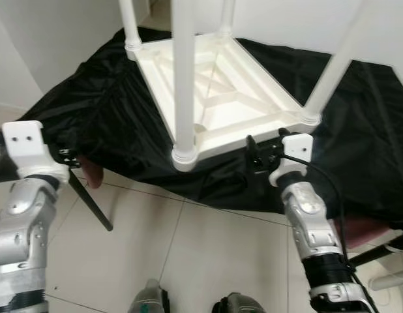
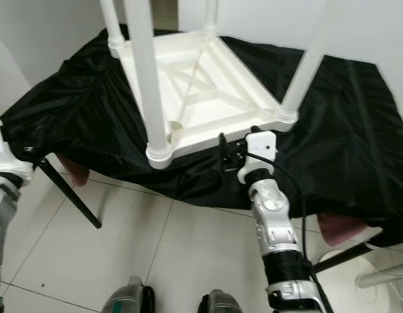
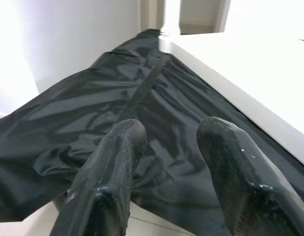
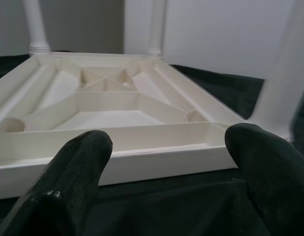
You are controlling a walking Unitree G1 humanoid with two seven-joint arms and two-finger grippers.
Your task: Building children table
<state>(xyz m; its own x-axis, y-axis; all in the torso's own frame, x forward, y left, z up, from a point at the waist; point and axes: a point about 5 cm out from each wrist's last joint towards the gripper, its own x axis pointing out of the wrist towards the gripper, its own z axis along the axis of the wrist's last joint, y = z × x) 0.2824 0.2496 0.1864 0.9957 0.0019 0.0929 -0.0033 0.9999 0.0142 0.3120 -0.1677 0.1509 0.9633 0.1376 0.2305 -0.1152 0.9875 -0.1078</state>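
Right wrist view: the right gripper (image 4: 162, 162) is spread before the upturned white table (image 4: 107, 105) at the black-draped surface's (image 1: 90, 104) near edge; the left gripper (image 3: 174, 162) is spread too.

2 silver arms, white wrist housings, black cable, glossy black fingers (image 3: 107, 172).

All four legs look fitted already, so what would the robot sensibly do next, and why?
Probably ease the right gripper forward to take the near rim of the upturned table. Its fingers are open and level with that rim, just short of it, and four legs stand in their sockets, so turning the table over seems next.
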